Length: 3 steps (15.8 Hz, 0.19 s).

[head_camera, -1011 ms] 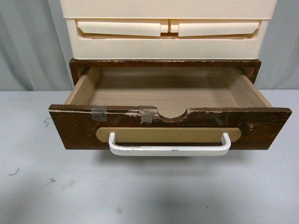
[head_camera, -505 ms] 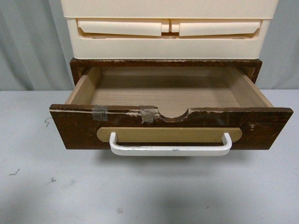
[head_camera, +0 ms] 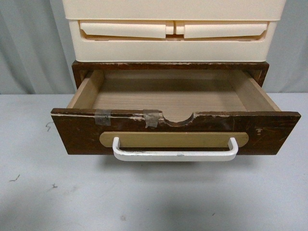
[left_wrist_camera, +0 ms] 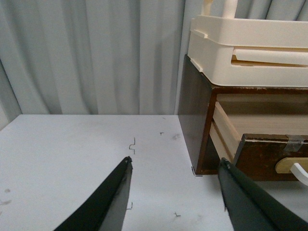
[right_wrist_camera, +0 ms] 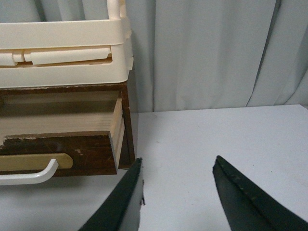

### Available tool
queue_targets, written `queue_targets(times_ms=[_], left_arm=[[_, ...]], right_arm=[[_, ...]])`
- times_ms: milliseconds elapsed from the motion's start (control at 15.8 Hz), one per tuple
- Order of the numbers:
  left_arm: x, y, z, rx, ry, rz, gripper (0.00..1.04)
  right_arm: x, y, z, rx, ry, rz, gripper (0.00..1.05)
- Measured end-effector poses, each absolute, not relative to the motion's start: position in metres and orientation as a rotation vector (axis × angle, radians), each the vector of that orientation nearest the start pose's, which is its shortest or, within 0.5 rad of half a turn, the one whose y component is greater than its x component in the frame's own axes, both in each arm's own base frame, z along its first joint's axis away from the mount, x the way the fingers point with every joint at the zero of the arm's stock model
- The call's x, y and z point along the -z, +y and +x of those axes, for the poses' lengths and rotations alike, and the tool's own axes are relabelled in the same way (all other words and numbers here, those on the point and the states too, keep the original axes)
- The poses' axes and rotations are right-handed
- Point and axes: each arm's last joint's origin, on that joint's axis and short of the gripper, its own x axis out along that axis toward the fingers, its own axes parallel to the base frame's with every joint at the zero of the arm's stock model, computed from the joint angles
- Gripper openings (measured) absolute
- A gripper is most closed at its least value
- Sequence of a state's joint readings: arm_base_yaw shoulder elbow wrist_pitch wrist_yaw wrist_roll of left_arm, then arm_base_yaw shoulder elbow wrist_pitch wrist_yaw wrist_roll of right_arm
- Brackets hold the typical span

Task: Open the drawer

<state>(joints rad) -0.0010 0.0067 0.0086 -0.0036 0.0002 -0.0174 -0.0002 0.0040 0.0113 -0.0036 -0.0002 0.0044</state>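
The drawer (head_camera: 175,132) stands pulled well out of its dark-brown wooden case (head_camera: 171,66), its bare light-wood interior open to view, at the far middle of a pale grey surface (head_camera: 154,197) backed by a grey curtain (head_camera: 29,48). Its front panel carries a white bar handle (head_camera: 175,154) mounted on a tan oval plate (head_camera: 173,139), and the chipped top edge shows a semicircular notch (head_camera: 178,118) with two bits of grey tape (head_camera: 102,117) to the left of it. A cream plastic drawer unit (head_camera: 173,36) sits stacked on top of the case. Neither arm appears in the front view. In the left wrist view the left gripper (left_wrist_camera: 175,192) hangs over the surface to the left of the case, its dark fingers (left_wrist_camera: 113,192) spread wide apart and holding nothing (the drawer's left corner and handle end show just beyond them). In the right wrist view the right gripper (right_wrist_camera: 178,192) hangs on the right side of the drawer, its fingers (right_wrist_camera: 240,197) likewise parted wide and empty, clear of the handle. Small dark marks dot the surface near the left gripper.
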Motion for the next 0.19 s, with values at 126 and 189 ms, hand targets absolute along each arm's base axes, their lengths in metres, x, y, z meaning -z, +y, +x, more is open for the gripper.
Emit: queue_targets(times_ms=[126, 189], left_arm=[[-0.1656, -0.0001, 0.0976, 0.001, 0.001, -0.017, 0.78], [-0.1656, -0.0001, 0.0976, 0.001, 0.001, -0.018, 0.9]], right_arm=[[-0.1666, 0.0, 0.0973, 0.0, -0.003, 0.004, 0.65], [-0.1666, 0.0, 0.0973, 0.0, -0.003, 0.004, 0.78]])
